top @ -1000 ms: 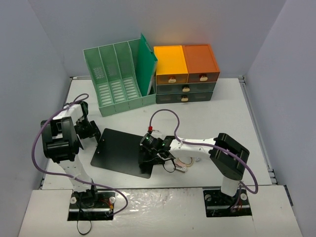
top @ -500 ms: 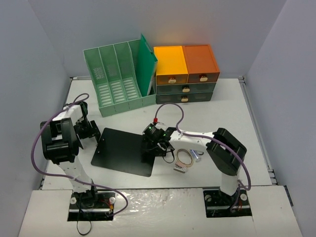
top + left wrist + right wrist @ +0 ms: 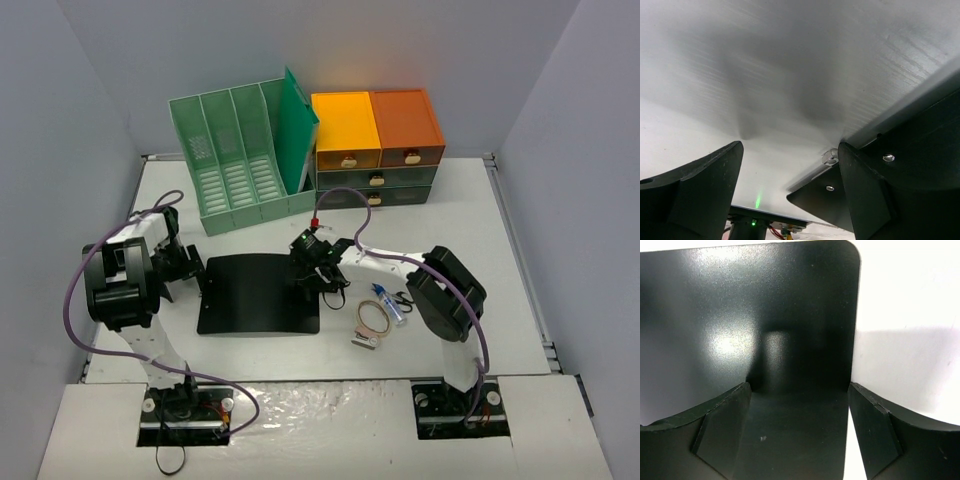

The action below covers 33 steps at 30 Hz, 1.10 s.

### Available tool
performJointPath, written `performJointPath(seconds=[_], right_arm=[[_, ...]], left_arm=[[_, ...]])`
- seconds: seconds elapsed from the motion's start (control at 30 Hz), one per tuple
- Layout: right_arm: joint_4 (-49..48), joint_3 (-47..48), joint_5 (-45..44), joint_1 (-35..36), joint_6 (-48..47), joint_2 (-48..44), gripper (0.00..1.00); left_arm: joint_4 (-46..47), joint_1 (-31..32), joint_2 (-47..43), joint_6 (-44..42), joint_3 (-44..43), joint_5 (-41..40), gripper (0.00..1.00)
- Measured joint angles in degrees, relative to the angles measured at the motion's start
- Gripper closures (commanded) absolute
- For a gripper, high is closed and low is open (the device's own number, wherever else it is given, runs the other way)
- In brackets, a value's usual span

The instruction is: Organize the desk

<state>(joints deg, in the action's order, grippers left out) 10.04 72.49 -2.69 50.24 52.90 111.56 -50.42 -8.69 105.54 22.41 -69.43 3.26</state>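
Observation:
The off-white desk carries a flat black board near its front middle. My right gripper stands open over the board's right edge. In the right wrist view the board fills the space between the fingers, with its edge just inside the right one. My left gripper is open at the board's left edge. In the left wrist view a corner of the board pokes in between the wide-apart fingers. Neither gripper holds anything.
A tape ring, a blue pen, scissors and a small clip lie right of the board. A mint-green file rack with a green folder and an orange-and-grey drawer unit stand at the back.
My right gripper has swung toward the back and turned the black board square to the desk's front edge, uncovering the tape, pen and scissors. The left arm has barely moved.

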Motion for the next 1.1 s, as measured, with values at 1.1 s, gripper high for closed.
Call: performJointPath(seconds=[1.1], right_arm=[[-0.92,2.14,-3.7,-2.5,-7.51,2.02,0.26]], left_arm=[[2.8,0.11,-0.41,-1.27,1.67,7.86,0.3]])
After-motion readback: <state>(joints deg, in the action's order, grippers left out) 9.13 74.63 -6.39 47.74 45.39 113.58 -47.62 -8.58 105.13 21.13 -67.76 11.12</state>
